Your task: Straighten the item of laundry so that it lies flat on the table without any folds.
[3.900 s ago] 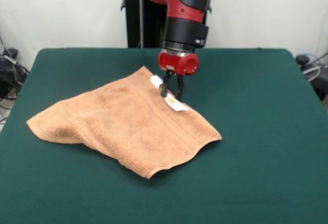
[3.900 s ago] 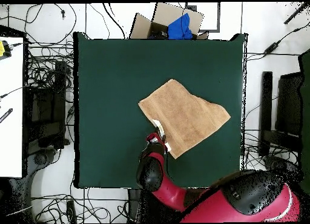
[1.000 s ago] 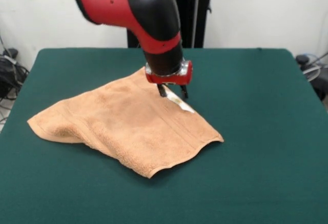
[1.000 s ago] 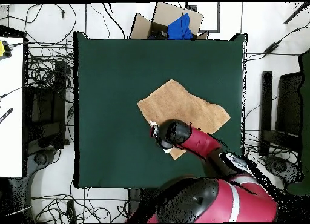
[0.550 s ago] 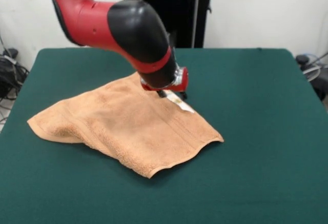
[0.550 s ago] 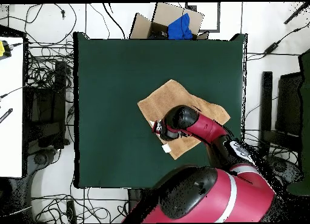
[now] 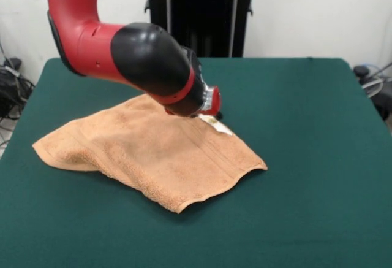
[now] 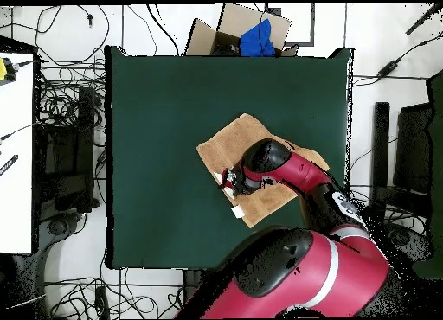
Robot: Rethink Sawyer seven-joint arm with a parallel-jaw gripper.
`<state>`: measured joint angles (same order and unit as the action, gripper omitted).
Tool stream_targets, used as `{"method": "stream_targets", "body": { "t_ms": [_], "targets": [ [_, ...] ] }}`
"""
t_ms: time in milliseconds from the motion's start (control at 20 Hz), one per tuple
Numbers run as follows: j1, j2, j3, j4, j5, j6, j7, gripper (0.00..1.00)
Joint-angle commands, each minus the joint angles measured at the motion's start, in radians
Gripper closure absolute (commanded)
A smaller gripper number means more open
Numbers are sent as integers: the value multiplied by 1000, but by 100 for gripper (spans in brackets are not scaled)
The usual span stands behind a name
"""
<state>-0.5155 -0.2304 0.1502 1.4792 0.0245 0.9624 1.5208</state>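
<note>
Orange-tan towel lies rumpled mid-worktop from the front; the hand sits low at its tagged far edge, grip unclear. Overhead, the wrist covers that edge: pinch it and pull outward, staying low.

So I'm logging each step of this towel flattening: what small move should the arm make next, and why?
Probably draw the tagged edge outward toward the robot's side, if the gripper has hold of it. It sits low at the towel beside the white tag, fingers hidden by the arm. The towel is not flat: its left end looks doubled under and the front edge curls off the table.
</note>
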Motion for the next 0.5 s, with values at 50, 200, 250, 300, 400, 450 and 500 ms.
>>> {"method": "stream_targets", "body": {
  "t_ms": [50, 200, 250, 300, 400, 450, 500],
  "targets": [
    [-24, 308, -108, -276, -202, -633, 126, 0],
    [-17, 328, -114, -305, -203, -619, 147, 0],
    [-13, 330, -118, -309, -205, -618, 159, 0],
    [-15, 333, -115, -313, -208, -617, 162, 0],
    [-18, 334, -109, -314, -214, -614, 175, 0],
    [-19, 334, -107, -313, -220, -618, 182, 0],
    [-19, 332, -105, -313, -226, -615, 188, 0]
  ]
}}
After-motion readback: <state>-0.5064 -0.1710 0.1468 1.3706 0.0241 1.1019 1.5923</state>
